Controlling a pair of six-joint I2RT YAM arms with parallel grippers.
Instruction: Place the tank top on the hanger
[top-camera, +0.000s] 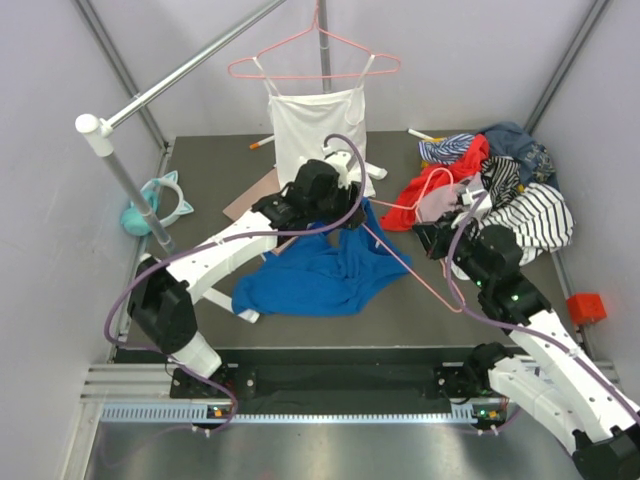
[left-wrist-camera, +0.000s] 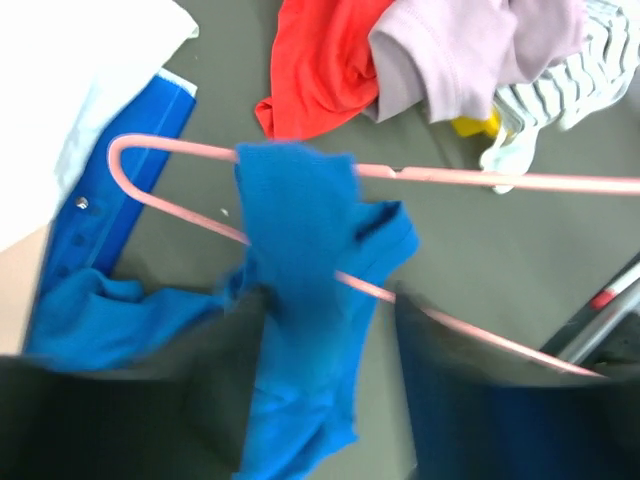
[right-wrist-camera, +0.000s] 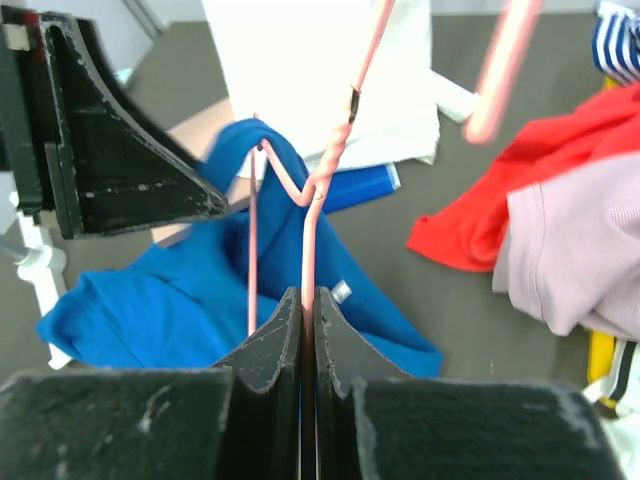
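The blue tank top (top-camera: 310, 275) lies crumpled mid-table. One strap (left-wrist-camera: 300, 230) rises and drapes over the end of the loose pink hanger (top-camera: 420, 275). My left gripper (top-camera: 345, 212) is above that end. Its blurred jaws stand apart, with blue cloth hanging between them (left-wrist-camera: 328, 310). My right gripper (top-camera: 447, 240) is shut on the hanger's wire (right-wrist-camera: 308, 250) and holds it tilted above the table, its hook near the red garment. In the right wrist view the tank top (right-wrist-camera: 150, 300) lies behind the wire, and the left gripper's finger (right-wrist-camera: 110, 150) shows at upper left.
A white camisole (top-camera: 318, 125) hangs on another pink hanger (top-camera: 310, 60) from the rail at the back. A clothes pile with a red garment (top-camera: 440, 185) and striped cloth (top-camera: 535, 215) fills the right. A teal cat-ear object (top-camera: 160, 205) sits by the rail post (top-camera: 130, 180).
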